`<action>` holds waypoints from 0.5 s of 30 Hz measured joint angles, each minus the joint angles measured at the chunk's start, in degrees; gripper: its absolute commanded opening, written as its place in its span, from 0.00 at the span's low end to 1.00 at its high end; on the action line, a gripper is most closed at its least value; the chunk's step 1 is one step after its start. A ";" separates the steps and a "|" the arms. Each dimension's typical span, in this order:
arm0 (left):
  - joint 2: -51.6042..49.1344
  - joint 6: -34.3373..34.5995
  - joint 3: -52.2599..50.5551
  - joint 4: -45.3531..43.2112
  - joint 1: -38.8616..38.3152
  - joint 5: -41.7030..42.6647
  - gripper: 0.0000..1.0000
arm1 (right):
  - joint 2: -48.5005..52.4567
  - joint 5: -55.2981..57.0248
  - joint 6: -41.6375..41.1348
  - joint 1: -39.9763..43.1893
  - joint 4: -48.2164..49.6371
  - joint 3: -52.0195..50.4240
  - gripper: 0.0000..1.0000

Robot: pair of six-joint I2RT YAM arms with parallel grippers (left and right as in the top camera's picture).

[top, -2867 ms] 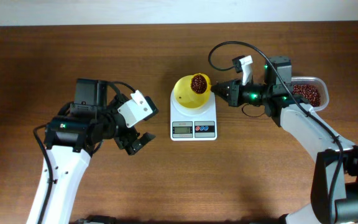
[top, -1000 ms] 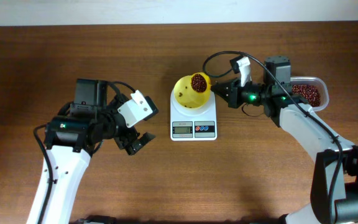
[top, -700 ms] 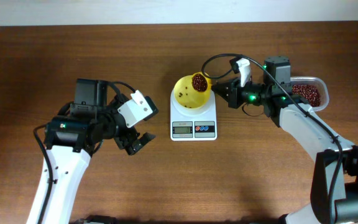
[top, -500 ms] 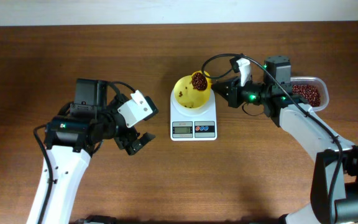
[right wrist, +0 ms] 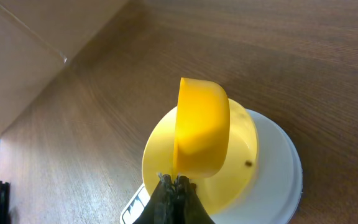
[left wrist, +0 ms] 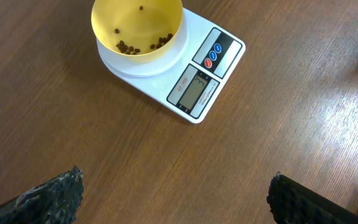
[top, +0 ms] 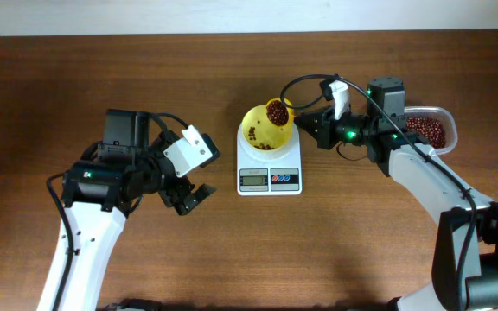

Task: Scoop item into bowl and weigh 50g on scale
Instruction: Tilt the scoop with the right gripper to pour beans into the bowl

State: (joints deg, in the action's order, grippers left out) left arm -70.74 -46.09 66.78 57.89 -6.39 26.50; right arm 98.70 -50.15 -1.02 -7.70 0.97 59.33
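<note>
Pouring step. My right gripper (top: 305, 123) is clamped narrow on the handle of the yellow scoop (top: 277, 112), held over the far right rim of the bowl (top: 255, 134). The right wrist view shows the scoop tipped on its side. The scoop has a load of beans (top: 276, 113); only a few lie in the bowl, which sits on the scale (top: 269, 180), centre of the table (top: 232, 259). More beans are in the clear tub (top: 428, 130), far right. My left gripper (top: 192, 199) is spread wide, holding nothing, parked left of the scale. Display unreadable. Next, I judge: roll the wrist further to tip the load in, slowly to avoid overshooting 50g, then read the scale.
</note>
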 measured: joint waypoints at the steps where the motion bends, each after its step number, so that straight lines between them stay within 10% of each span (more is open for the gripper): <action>1: 0.00 0.00 0.00 0.00 0.00 0.00 0.99 | 0.00 0.00 -0.02 0.00 -0.02 0.00 0.04; 15: 0.00 0.00 0.00 0.00 0.00 0.00 0.99 | 0.00 0.46 1.29 0.00 -0.02 0.00 0.04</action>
State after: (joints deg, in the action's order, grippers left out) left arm -70.74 -46.09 66.78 57.89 -6.39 26.50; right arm 98.70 -49.69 0.27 -7.70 0.95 59.33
